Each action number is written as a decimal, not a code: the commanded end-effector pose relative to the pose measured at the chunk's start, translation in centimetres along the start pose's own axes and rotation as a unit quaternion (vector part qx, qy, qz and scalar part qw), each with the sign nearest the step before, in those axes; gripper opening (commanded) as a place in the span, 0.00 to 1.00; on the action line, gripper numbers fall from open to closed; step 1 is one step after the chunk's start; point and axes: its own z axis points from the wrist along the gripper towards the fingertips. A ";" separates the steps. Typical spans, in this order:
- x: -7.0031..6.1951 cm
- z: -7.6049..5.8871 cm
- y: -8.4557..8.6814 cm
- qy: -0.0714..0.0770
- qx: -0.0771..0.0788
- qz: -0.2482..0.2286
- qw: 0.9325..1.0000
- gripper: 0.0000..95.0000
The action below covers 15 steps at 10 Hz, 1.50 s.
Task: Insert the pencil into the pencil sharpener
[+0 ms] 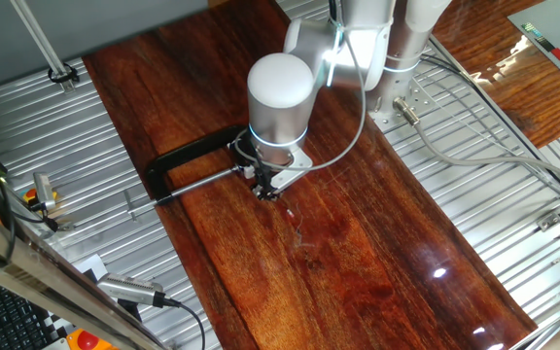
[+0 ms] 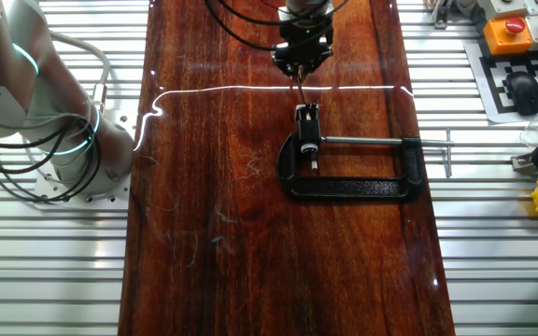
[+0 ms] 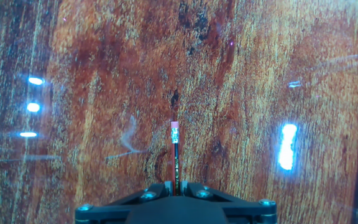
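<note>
In the hand view my gripper point(image 3: 176, 185) is shut on the pencil point(image 3: 176, 155). The pencil is a thin dark stick that points away from the hand, with a pink eraser at its far end, above the red-brown wood. In the other fixed view the gripper point(image 2: 299, 63) hangs at the far end of the board and the pencil point(image 2: 299, 86) slants down toward the black clamp point(image 2: 353, 187). The small black pencil sharpener point(image 2: 311, 146) sits in the clamp's jaws, a short way in front of the pencil tip. In one fixed view the arm hides the sharpener.
The black C-shaped clamp point(image 1: 197, 160) lies on the wooden board point(image 1: 377, 262) with its long screw rod point(image 2: 381, 142) reaching to the side. Ribbed metal table point(image 2: 493, 243) flanks the board. Cables and the arm's base point(image 2: 54, 140) stand to one side.
</note>
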 end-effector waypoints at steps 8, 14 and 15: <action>0.9 0.0 0.1 0.005 0.000 -0.004 1.000 0.00; 2.0 0.0 0.3 0.001 0.001 -0.008 1.000 0.00; 2.2 0.0 0.2 0.002 0.001 -0.010 1.000 0.00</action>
